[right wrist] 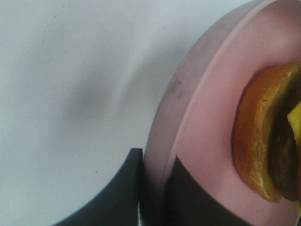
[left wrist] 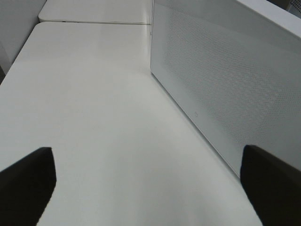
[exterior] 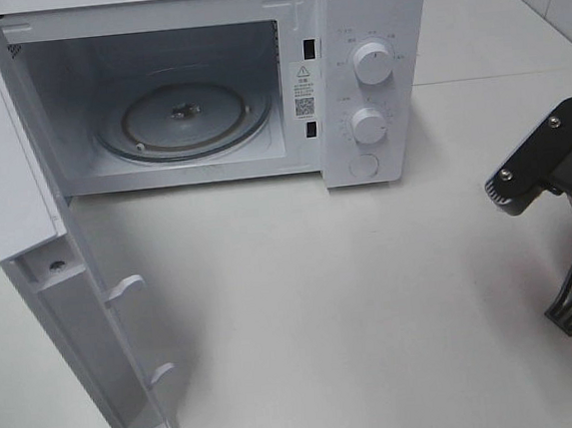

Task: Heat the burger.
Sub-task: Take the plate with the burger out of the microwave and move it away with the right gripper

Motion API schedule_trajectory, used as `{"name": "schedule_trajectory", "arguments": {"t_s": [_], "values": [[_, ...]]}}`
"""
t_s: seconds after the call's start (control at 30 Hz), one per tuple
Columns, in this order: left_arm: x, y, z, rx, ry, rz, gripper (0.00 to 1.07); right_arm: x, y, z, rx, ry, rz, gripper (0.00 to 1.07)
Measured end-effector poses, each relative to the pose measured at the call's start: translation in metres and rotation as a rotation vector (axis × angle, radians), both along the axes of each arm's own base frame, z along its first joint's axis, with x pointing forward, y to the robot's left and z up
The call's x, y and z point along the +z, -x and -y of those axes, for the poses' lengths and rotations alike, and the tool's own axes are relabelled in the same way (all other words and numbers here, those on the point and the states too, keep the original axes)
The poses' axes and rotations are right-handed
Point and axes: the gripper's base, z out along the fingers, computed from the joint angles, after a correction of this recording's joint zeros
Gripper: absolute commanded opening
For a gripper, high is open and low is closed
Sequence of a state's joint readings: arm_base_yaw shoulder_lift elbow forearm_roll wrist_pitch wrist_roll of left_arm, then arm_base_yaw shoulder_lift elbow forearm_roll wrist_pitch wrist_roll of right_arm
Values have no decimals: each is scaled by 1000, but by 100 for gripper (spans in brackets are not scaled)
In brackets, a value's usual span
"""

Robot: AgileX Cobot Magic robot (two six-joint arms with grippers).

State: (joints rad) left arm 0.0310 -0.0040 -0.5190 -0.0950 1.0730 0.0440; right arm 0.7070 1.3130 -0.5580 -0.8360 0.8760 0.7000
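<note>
Pinched between our right gripper's two dark fingers is the rim of a round pink plate, one finger under the edge and the other over it, the jaws drawn nearly together on that thin lip. On the plate, well in from the rim, lies the burger: we see the golden-brown bun, a dark patty and a corner of yellow cheese (the rest runs out of the wrist picture). Below the plate is the white table.

From the high camera we see the black body of the right arm at the far right edge and a bit of the pink plate behind it; the burger is out of that picture. Across the bare tabletop stands the white microwave, its door swung wide to the left, the glass turntable showing inside.

Our left gripper hangs with its jaws spread wide, holding nothing, just beside the door's perforated outer face.
</note>
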Motion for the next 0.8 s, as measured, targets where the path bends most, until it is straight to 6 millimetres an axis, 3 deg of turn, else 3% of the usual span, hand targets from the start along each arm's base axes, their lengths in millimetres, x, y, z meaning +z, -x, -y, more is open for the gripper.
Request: {"name": "schedule_trajectory", "arguments": {"t_s": [0.8], "values": [[0,0,0,0,0,0,100,-53,-22,-13,-205,27,45,0]]}}
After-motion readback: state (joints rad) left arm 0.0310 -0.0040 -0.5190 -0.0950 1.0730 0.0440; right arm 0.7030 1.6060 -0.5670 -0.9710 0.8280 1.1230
